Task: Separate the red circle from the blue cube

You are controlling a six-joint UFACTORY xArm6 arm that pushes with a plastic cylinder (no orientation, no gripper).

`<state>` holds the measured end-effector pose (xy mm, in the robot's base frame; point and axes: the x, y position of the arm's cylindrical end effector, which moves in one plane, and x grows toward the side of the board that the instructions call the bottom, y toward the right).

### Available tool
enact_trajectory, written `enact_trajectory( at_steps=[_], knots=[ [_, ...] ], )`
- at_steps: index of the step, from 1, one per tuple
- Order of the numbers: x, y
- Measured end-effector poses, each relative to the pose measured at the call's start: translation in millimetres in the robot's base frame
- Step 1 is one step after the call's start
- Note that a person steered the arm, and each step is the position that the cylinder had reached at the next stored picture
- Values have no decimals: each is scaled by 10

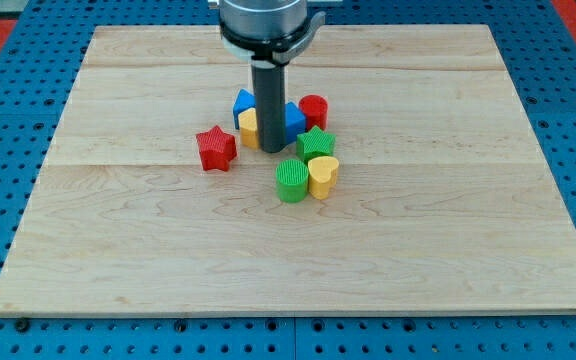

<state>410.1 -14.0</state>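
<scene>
My tip [271, 149] sits just left of the blue cube [294, 120] and red circle [314, 109].

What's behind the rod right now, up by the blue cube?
My tip sits among the cluster. The rod covers the gap between the yellow block and the blue cube; the red circle shows beside the cube. What lies directly behind the rod is hidden.

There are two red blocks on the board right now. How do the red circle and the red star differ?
Shape: the red circle is a round cylinder, while the red star has points.
Position: the red circle sits at the cluster's upper right, close beside the blue cube; the red star stands alone to the view's left, apart from the other blocks.
My tip is nearer the red circle than the red star.
Both are red, ribbed-sided and upright on the wooden board.
</scene>
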Motion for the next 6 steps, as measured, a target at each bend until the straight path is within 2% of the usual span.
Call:
enact_trajectory(
  at_steps=[2, 3, 4, 5, 6],
  knots=[
    [-185, 933],
    [-456, 676],
    [-456, 305],
    [-630, 67],
    [-660, 526]
  ],
)
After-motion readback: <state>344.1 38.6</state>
